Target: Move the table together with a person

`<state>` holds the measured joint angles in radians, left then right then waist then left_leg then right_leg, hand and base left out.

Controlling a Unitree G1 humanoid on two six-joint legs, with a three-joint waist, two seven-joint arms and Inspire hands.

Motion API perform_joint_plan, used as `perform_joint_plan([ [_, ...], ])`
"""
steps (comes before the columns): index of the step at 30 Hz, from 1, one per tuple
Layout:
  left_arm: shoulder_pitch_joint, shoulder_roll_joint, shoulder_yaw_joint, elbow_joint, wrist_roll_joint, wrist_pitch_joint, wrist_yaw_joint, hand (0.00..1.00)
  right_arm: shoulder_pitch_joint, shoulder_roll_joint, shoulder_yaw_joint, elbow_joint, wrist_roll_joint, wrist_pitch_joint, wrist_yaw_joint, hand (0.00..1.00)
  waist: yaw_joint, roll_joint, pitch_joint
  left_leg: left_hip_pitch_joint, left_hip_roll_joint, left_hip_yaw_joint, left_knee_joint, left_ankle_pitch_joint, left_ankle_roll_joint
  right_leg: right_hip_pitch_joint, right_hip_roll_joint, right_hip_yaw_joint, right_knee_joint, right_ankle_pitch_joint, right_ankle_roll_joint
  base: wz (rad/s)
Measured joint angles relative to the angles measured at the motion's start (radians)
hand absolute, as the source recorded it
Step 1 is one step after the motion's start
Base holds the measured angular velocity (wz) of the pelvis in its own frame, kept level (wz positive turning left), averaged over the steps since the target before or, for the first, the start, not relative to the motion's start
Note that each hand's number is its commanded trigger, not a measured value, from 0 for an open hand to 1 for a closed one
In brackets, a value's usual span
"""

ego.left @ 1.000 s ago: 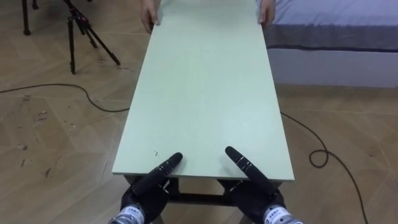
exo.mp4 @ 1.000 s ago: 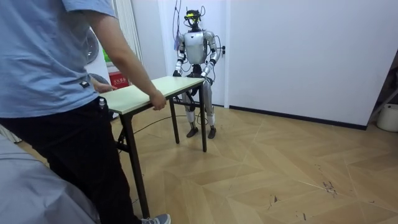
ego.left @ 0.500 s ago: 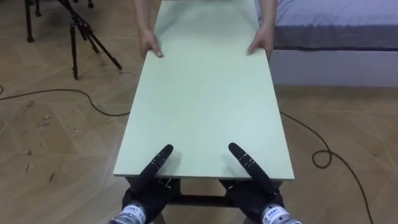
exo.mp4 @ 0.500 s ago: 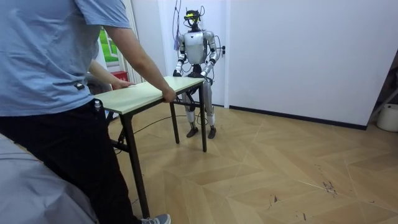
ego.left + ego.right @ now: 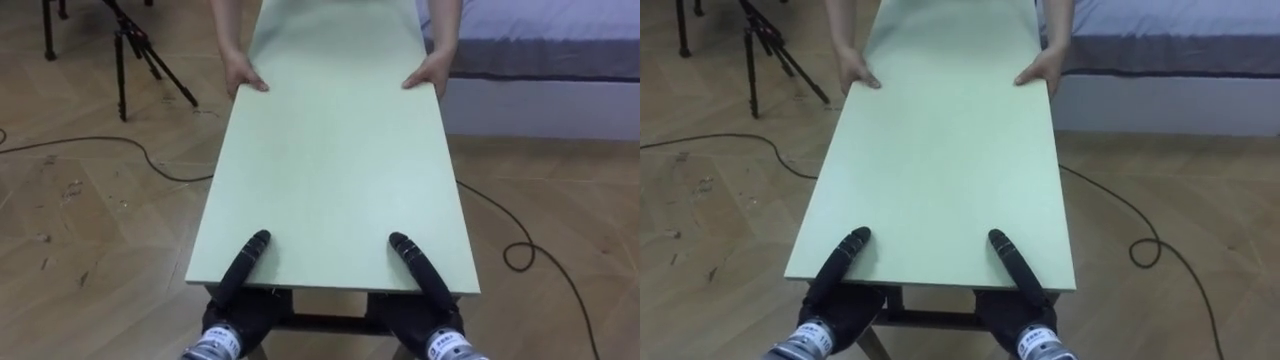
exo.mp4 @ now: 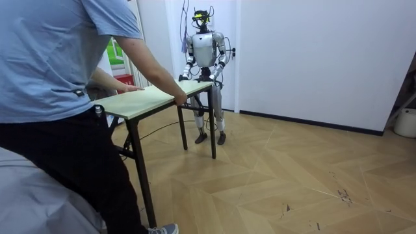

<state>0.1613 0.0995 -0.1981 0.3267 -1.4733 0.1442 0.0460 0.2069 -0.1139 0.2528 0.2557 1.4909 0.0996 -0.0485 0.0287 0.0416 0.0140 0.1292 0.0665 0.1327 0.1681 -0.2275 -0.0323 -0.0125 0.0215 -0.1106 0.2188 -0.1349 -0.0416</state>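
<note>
The robot's left hand (image 5: pixel 228 312) is at the near short edge of the table (image 5: pixel 335 170), toward its left corner. A dark finger lies straight along the pale green top and the rest of the hand is tucked below the board, so I cannot tell whether it grips. The right hand (image 5: pixel 428 305) is placed the same way toward the right corner of that edge, with a finger flat on top and the rest hidden underneath; its grip cannot be told either. The two hands are well apart, and bare tabletop lies between them.

The long, narrow table runs straight away from the robot over a wooden herringbone floor (image 5: pixel 90 220). At its far end a person (image 6: pixel 58 78) bends over it. One of the person's hands (image 5: pixel 243 75) holds the left long edge and the other (image 5: pixel 427 73) holds the right long edge, each with fingers on the top.

Beyond the table on the left stands a black tripod (image 5: pixel 130 45). On the right is a bed (image 5: pixel 540 45) with a grey cover.

In the room view the robot stands upright at the table's far end near a white wall (image 6: pixel 312 58). The person, in a blue shirt, is at the near end, and the table's dark legs (image 6: pixel 138 162) show beneath the top.
</note>
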Motion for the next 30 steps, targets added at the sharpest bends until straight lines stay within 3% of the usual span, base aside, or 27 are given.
perform_joint_plan([
  [24,0.015,-0.018,0.003,-0.030,0.073,-0.033,-0.035,1.00,0.003,0.010,0.000,-0.011,-0.043,-0.035,0.052,1.00,-0.010,0.005,-0.0002,-0.001,-0.003,0.002,-0.001,0.000,0.000,-0.006,-0.002,0.003,0.001,0.001,0.004,-0.01],
  [30,0.069,-0.019,-0.002,-0.141,0.118,-0.035,-0.017,1.00,0.050,0.006,0.002,-0.081,-0.045,-0.056,0.051,1.00,-0.002,-0.011,-0.0086,-0.013,-0.003,0.006,-0.002,0.001,0.001,-0.016,0.000,0.006,0.000,0.001,0.004,-0.01],
])
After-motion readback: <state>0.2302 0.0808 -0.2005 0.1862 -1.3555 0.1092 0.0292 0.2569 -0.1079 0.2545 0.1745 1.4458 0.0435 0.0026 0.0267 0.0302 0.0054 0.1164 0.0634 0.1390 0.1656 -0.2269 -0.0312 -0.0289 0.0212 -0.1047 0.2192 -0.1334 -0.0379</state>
